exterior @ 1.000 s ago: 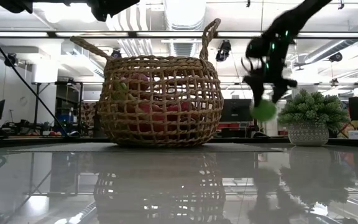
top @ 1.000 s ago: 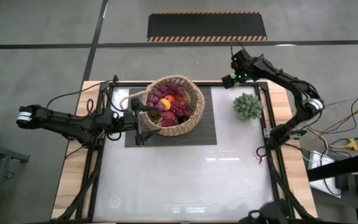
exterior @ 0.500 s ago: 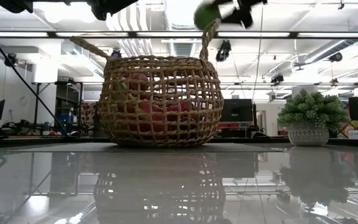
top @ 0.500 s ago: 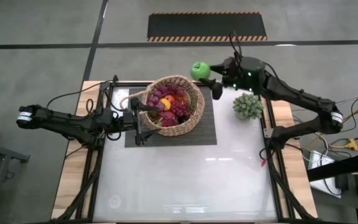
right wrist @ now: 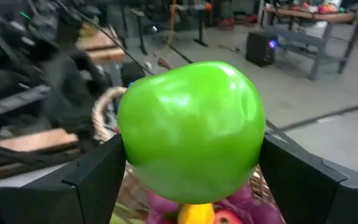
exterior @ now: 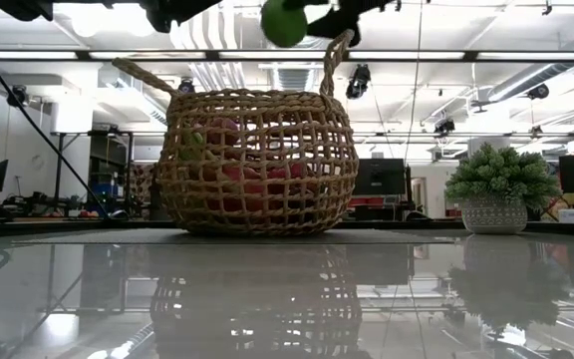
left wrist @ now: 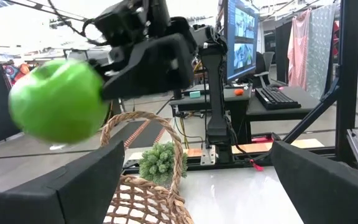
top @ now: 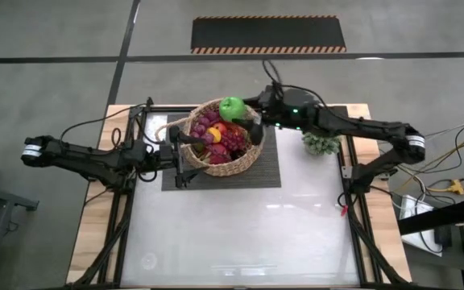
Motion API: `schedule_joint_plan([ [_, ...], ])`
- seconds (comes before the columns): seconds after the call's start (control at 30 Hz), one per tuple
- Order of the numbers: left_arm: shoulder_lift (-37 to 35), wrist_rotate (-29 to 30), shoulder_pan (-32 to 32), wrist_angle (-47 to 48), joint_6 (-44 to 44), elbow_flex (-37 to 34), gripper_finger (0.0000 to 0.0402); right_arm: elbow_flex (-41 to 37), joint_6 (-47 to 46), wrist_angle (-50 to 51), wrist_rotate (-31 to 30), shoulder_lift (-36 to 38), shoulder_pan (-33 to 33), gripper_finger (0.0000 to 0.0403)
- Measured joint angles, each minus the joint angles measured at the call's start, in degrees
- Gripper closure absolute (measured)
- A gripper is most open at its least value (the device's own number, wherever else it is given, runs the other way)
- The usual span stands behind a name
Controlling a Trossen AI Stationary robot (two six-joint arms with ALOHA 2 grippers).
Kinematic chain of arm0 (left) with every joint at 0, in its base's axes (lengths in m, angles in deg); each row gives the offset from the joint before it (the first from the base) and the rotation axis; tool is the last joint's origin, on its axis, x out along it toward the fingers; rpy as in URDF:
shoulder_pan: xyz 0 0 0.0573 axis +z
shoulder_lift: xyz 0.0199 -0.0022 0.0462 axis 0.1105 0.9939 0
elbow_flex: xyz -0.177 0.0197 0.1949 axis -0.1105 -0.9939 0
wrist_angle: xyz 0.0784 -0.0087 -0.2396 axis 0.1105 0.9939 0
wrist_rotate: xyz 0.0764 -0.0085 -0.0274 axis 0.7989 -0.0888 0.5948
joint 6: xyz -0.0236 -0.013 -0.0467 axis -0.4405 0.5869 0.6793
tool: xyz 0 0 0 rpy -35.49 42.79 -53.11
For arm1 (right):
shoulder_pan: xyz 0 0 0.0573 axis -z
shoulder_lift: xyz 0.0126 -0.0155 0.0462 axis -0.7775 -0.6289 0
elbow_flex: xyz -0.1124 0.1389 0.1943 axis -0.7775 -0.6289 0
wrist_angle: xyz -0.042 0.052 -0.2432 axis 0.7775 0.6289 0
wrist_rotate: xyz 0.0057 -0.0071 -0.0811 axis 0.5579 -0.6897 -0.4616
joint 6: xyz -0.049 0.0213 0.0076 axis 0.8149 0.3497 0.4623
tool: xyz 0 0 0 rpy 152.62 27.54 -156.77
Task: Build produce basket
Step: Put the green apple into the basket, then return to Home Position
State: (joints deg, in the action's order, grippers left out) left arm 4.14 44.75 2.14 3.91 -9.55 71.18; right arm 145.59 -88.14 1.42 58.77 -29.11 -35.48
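**Green apple held over the basket rim**

In the high view, the near part of the table (top: 240, 234) is seen as a pale glossy surface. Further in, a dark mat (top: 271, 169) is laid on it, and the basket (top: 224, 165) is set on that mat, toward the table's 11 o'clock area. The basket is filled with produce (top: 220, 133): purple grape bunches, red pieces and an orange-yellow piece can be made out among it.

The left end effector (top: 177, 153) is positioned at the basket's 9 o'clock side, at one loop handle, with its fingers spread wide; nothing is seen gripped between them. In the left wrist view the two dark fingers (left wrist: 55, 193) are shown far apart, with the woven rim between them.

The right end effector (top: 246, 113) is reached in from 3 o'clock and is held above the basket's 1 o'clock rim. It is closed on a green apple (top: 232, 107), its fingers set wide around the fruit. In the right wrist view the green apple (right wrist: 191, 130) is seen clamped between the two fingers, with produce directly below. In the low view the apple (exterior: 284, 22) is seen clear above the basket, beside the upright handle (exterior: 335, 60).

A spiky grey-green plant (top: 322, 143) in a pot stands at the basket's 3 o'clock, well apart, partly covered by the right arm.
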Motion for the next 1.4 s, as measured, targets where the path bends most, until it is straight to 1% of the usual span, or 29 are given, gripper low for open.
schedule_joint_plan([
  [0.17, 0.0, 0.0, 0.0, 0.0, 0.0, 0.0, 0.0014, 5.7, 3.5, 6.2, -4.3, -6.0, 0.0, 0.0078],
  [0.23, 0.0, 0.0, 0.0, 0.0, 0.0, 0.0, 0.0014, 8.4, 4.4, 9.4, -4.7, -8.2, 0.0, 0.0078],
  [0.33, 0.0, 0.0, 0.0, 0.0, -0.6, 0.0, 0.0014, 13.0, 3.2, 15.2, -4.9, -11.7, 0.1, 0.0073],
  [0.43, 0.0, 0.0, 0.0, 0.0, -1.0, 0.0, 0.0014, 17.8, 3.0, 22.8, -5.3, -15.1, 0.2, 0.0055],
  [0.53, 0.0, 0.0, 0.0, 0.1, -1.0, 0.0, 0.0014, 22.6, 2.9, 29.9, -8.0, -18.3, 0.2, 0.0038],
  [0.7, 0.0, 0.0, 0.0, 0.1, -1.0, 0.0, 0.0014, 29.3, 2.1, 39.7, -13.5, -22.6, 0.2, 0.0034],
  [0.8, 0.0, 0.0, 0.0, 0.1, -1.0, 0.0, 0.0014, 31.9, 2.0, 42.2, -13.8, -24.1, 0.2, 0.0034],
  [0.93, 0.0, 0.0, 0.0, 0.1, -1.0, 0.0, 0.0014, 34.8, 2.2, 44.7, -13.8, -24.9, -0.1, 0.0033],
  [1.03, 0.0, 0.0, 0.0, 0.1, -1.0, 0.0, 0.0014, 35.6, 2.4, 45.3, -13.8, -24.3, -1.1, 0.0033],
  [1.27, 0.0, 0.0, 0.0, 0.3, -1.0, 0.0, 0.0014, 35.2, 4.5, 45.4, -13.8, -19.5, -5.2, 0.0033],
  [1.4, 0.0, 0.0, 0.0, 3.2, 1.8, 0.0, 0.0014, 32.4, 6.6, 44.5, -13.8, -16.0, -9.2, 0.0033],
])
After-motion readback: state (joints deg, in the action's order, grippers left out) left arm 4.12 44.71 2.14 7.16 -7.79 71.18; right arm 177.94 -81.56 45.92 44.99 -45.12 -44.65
